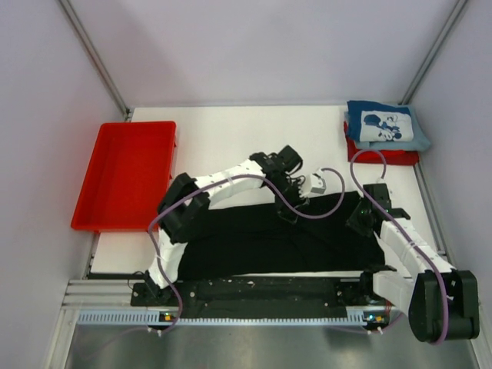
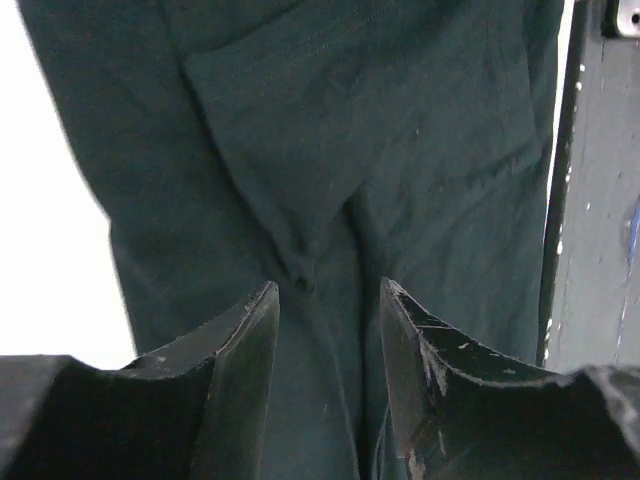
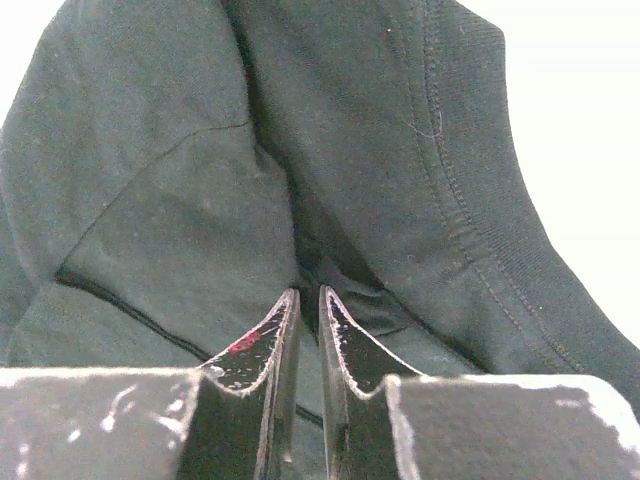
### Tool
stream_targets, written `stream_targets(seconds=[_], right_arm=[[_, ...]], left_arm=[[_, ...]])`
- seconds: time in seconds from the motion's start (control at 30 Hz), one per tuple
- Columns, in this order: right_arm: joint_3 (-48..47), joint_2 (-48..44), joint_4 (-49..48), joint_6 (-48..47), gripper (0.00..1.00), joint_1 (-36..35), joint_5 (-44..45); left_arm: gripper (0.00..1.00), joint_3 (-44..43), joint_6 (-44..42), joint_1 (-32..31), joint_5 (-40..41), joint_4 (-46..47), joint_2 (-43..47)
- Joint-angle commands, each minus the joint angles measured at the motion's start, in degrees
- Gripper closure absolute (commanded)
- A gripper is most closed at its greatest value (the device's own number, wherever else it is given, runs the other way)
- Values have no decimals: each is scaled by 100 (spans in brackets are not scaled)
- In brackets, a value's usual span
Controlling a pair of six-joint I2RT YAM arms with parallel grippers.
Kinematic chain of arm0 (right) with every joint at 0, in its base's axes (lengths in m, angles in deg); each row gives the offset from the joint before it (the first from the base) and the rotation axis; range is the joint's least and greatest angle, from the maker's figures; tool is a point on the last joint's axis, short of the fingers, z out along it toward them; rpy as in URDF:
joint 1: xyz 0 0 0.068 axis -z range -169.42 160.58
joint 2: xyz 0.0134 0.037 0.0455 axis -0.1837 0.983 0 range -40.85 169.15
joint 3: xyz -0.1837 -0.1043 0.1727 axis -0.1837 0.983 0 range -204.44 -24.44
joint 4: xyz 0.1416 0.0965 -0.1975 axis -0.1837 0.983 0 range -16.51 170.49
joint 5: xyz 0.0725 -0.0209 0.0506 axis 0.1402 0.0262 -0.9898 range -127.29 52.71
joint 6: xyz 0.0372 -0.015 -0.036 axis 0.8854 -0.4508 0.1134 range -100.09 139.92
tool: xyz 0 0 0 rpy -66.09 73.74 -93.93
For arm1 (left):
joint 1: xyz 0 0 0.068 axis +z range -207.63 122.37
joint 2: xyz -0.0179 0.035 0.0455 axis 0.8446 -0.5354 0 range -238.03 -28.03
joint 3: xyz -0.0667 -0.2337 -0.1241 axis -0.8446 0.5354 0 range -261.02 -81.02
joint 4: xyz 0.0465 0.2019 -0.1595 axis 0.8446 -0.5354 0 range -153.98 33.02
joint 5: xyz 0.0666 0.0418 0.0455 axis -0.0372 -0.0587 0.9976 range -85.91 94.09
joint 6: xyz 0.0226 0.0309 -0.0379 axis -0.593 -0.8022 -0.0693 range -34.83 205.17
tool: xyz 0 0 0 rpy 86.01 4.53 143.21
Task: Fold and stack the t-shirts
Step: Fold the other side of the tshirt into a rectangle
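White tabletop (image 1: 223,131) is covered along its near edge by the black shirt (image 1: 261,238), over a crease of which the left gripper (image 2: 330,290) is held with fingers parted, while the right gripper (image 3: 308,295) is closing on a fold, and a blue shirt (image 1: 384,127) is stacked on a red shirt (image 1: 384,158) far right.

The black two-finger left gripper (image 2: 330,290) is held with its fingers parted, while the black two-finger right gripper (image 3: 308,294) is held nearly closed.
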Motion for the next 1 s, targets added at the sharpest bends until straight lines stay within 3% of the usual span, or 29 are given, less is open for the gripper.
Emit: stream_targets(seconds=[0.0, 0.33, 0.47, 0.6, 0.63, 0.97], right_arm=[[-193, -150, -157, -183, 88, 19, -78], [-281, -334, 71, -87, 97, 28, -201], [-316, -352, 115, -78, 100, 19, -140], [-325, -335, 159, -43, 100, 28, -26], [-317, -352, 168, -25, 100, 28, 9], [-316, -449, 212, 10, 100, 19, 115]], left_arm=[[50, -387, 973, -58, -631, 869, -490], [51, -1135, 861, -180, -614, 361, -1378], [65, -1161, 456, -400, -571, 61, -1440], [89, -1179, 386, -453, -413, 34, -1353], [100, -1179, 351, -453, -404, -9, -1318], [100, -478, 51, -453, -658, -72, -431]])
